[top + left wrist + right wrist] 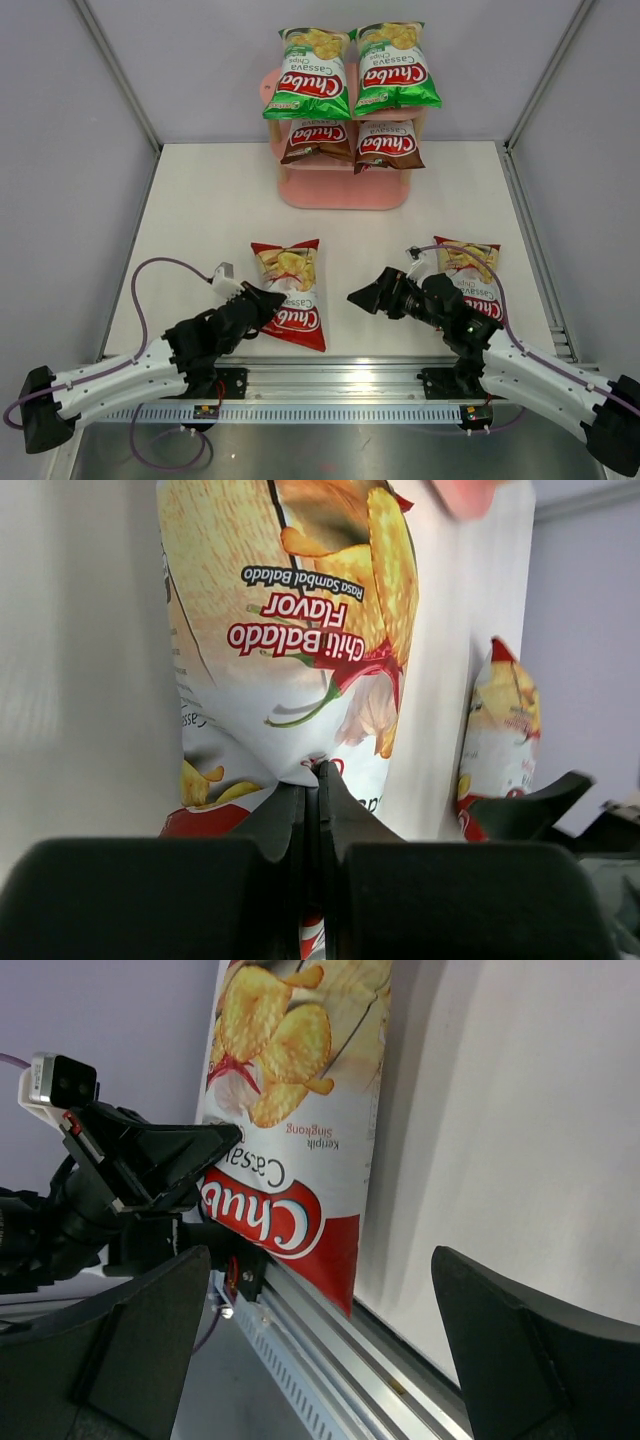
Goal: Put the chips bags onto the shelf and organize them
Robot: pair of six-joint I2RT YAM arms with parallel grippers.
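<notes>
The pink shelf (340, 195) stands at the back centre. Two green chips bags (308, 75) (395, 68) stand on its top tier and two brown bags (318, 140) (388, 143) on the tier below. A red bag (292, 290) has its near end lifted off the table in front of my left arm. My left gripper (270, 298) is shut on its front face; the pinch shows in the left wrist view (318, 775). My right gripper (358, 298) is open and empty just right of that bag (290, 1080). A second red bag (470, 262) lies partly under my right arm.
An aluminium rail (340, 385) carrying both arm bases runs along the table's near edge. Grey enclosure walls (60, 150) stand at the left, right and back. A purple cable (140, 300) loops beside the left arm.
</notes>
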